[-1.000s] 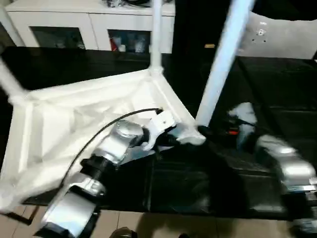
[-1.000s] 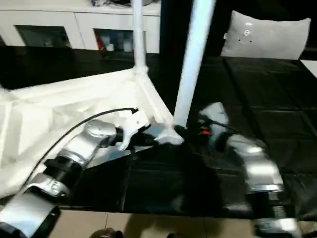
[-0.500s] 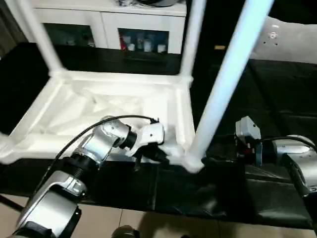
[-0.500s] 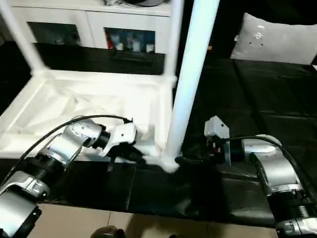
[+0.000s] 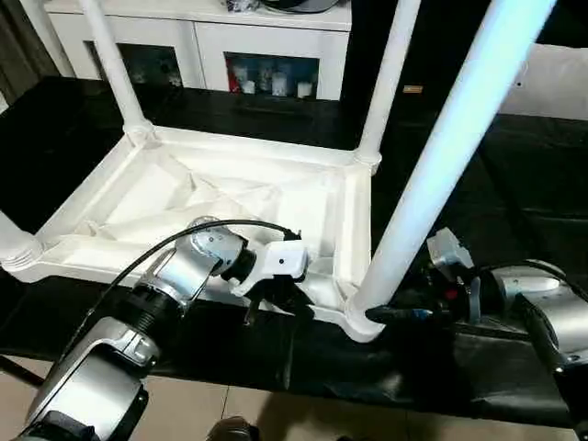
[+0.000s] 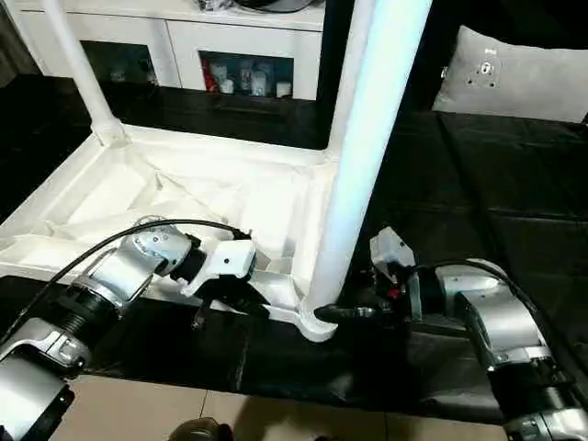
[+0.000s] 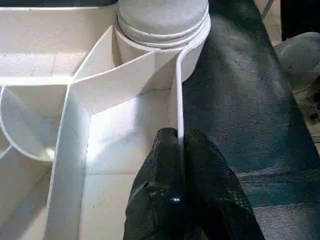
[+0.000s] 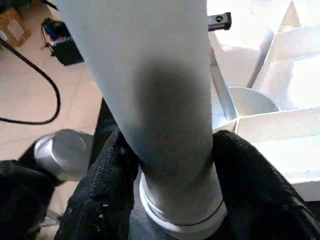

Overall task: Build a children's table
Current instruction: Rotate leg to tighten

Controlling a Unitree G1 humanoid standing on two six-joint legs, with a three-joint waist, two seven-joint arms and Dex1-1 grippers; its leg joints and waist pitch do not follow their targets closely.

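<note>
The upturned tabletop (image 5: 230, 197) lies on the black worktop (image 5: 514, 184), its near rim at the worktop's front edge. There the left hand (image 7: 181, 150) pinches that rim (image 7: 178, 90), and the right hand (image 8: 167, 165) grips the near corner leg (image 5: 441, 165) at its base. Beyond, two more legs (image 5: 386, 78) stand upright, with bare worktop right of the tabletop.

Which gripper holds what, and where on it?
Left gripper pinches the tabletop side wall near a corner; right gripper clasps the near leg at its base.

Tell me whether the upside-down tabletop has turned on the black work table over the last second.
Yes. The tabletop has swung round: its far edge, which slanted against the white cabinet behind, now runs closer to parallel with it. The camera also shifted, so how far is unclear.
</note>
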